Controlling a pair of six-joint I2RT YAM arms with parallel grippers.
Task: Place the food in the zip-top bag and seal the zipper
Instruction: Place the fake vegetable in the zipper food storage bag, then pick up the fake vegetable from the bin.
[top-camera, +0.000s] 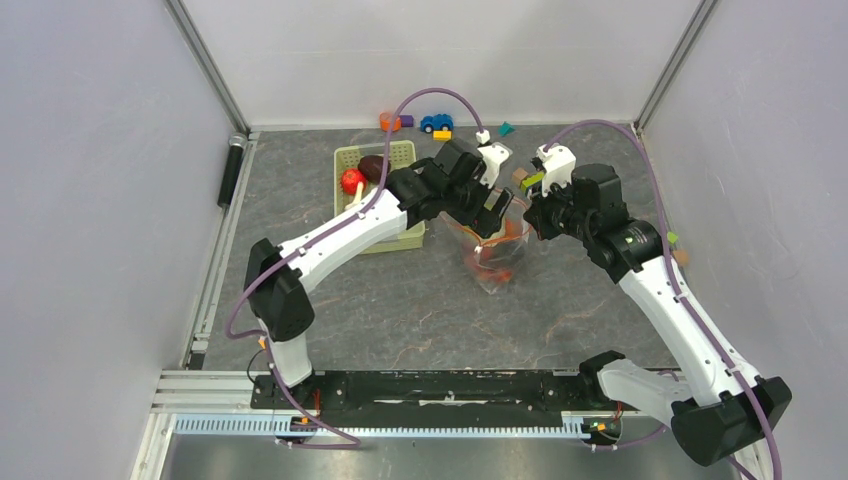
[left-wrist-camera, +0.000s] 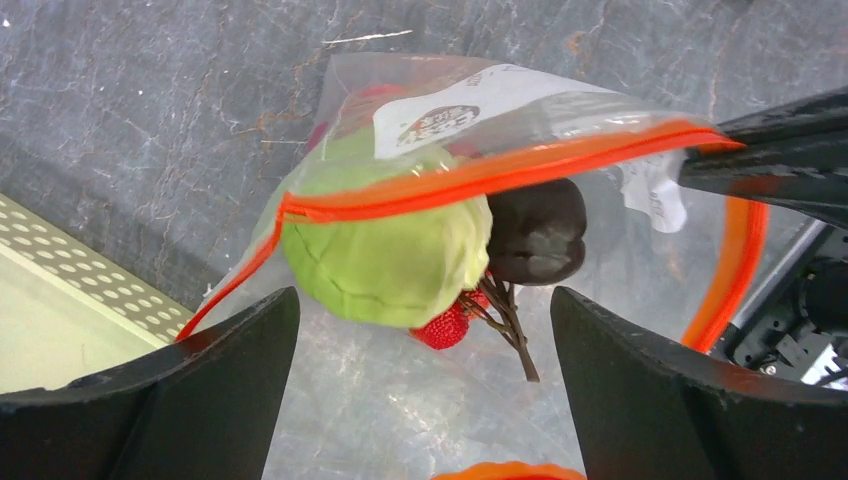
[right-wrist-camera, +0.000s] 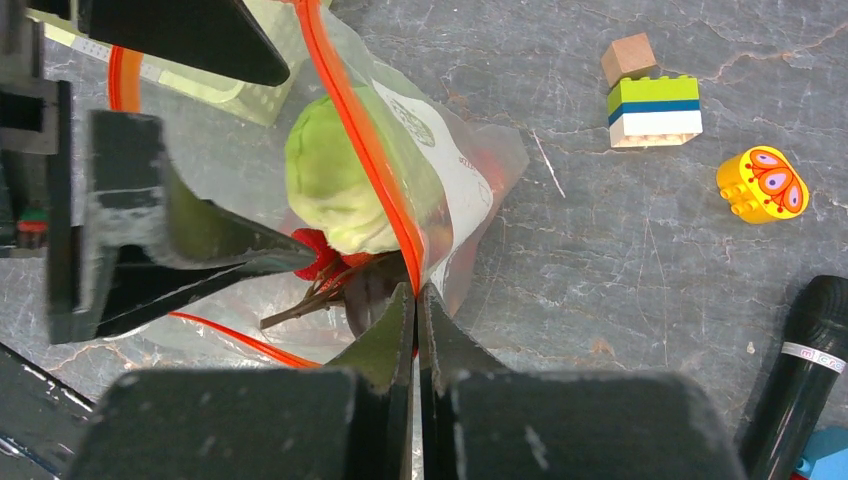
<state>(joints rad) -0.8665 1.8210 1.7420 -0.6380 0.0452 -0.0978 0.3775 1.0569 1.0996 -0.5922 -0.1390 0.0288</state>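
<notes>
Bag (top-camera: 497, 262): thin clear film, soft, limp and slippery; judged light, sagging under its load. Orange-red zipper (left-wrist-camera: 520, 165) along the mouth, white label patch on one wall. Stiffest part judged to be the zipper strip; take hold there, not on the film. Located mid-way across the table (top-camera: 400, 310), just right of the basket (top-camera: 400, 238), mouth held up and gaping. Inside: green cabbage (left-wrist-camera: 385, 255), strawberry (left-wrist-camera: 445, 328), dark purple piece (left-wrist-camera: 540, 235). Right gripper (right-wrist-camera: 415, 300) pinched tight on the zipper. Left gripper (left-wrist-camera: 422, 300) spread wide at the mouth, holding nothing.
</notes>
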